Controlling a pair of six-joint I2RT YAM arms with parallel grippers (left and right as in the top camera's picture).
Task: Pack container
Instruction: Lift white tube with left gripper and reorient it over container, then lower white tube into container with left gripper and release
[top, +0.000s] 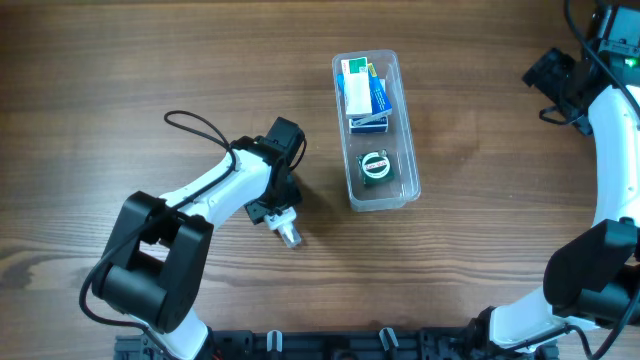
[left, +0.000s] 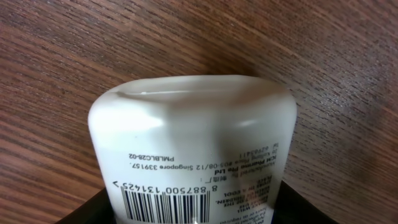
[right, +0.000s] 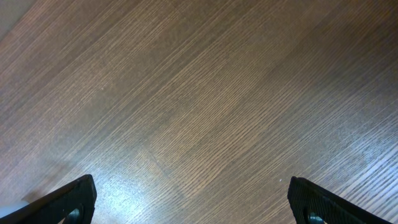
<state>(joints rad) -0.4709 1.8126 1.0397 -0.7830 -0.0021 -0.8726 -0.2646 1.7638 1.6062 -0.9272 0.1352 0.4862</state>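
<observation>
Container (top: 406, 140), clear narrow tub, small boxes (top: 362, 95), round green item (top: 376, 166) inside

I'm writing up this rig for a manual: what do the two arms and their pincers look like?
Both the left arm and right arm have white tubular links between bulky black joint housings. The left pincer and right pincer have black fingers. A thin black cable loops off the left arm.
</observation>
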